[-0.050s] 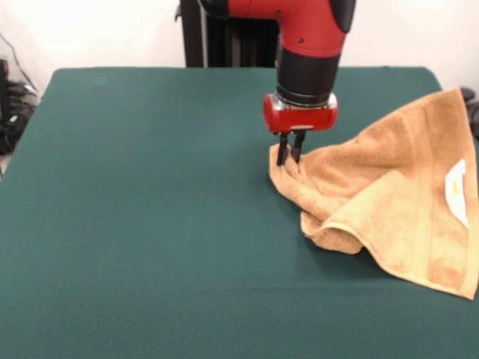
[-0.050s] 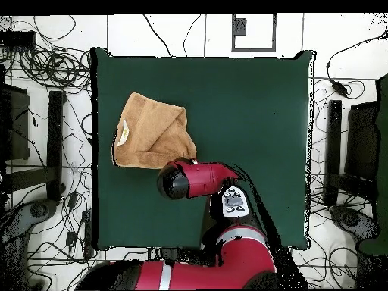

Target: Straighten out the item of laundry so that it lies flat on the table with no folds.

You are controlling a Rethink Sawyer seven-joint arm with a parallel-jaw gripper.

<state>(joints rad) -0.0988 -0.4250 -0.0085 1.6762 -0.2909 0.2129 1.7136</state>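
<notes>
A: We're down at the towel (image 1: 389,194) now. The tool (image 1: 290,155) has its two black fingers close together, pinched on the bunched corner nearest the middle of the bench (image 1: 150,224).

B: Closed on cloth, then?

A: That's how we read it from the front: the tips sink into the fold, and the fabric rises to meet them. The overhead view hides the tips under the arm's head.

B: And the towel itself?

A: It lies toward one side edge of the bench, doubled over. One flap is folded back with a rolled lip showing, and the white label (image 1: 456,192) faces up near the outer edge.

B: So why grab that corner?

A: We judge it's the loose end of the fold — pull it out toward the open green, and the layer should peel flat.
</notes>
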